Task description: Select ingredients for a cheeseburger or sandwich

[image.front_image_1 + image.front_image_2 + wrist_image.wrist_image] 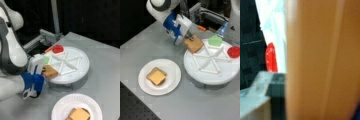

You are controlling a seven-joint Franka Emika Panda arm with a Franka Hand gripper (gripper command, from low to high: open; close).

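So: hand is at the near-arm edge of the white divided tray, clamped on a tan toast square. Toast sits tilted, one corner in the hand, the rest over its tray compartment; can't tell if it's clear of the tray floor or touching. In a front view the same toast shows at the tray's left edge, right against the hand. Wrist view is nearly all tan toast, with a red sliver at the left.

Done as it stands: the paper plate on the desk already carries a stack, yellow cheese square on top, tan-brown layer under it. Patty not visible from here.

In the tray otherwise: green lettuce piece and red tomato disc, each in its own compartment, untouched. Other compartments look empty. Top toast isn't on the stack yet.
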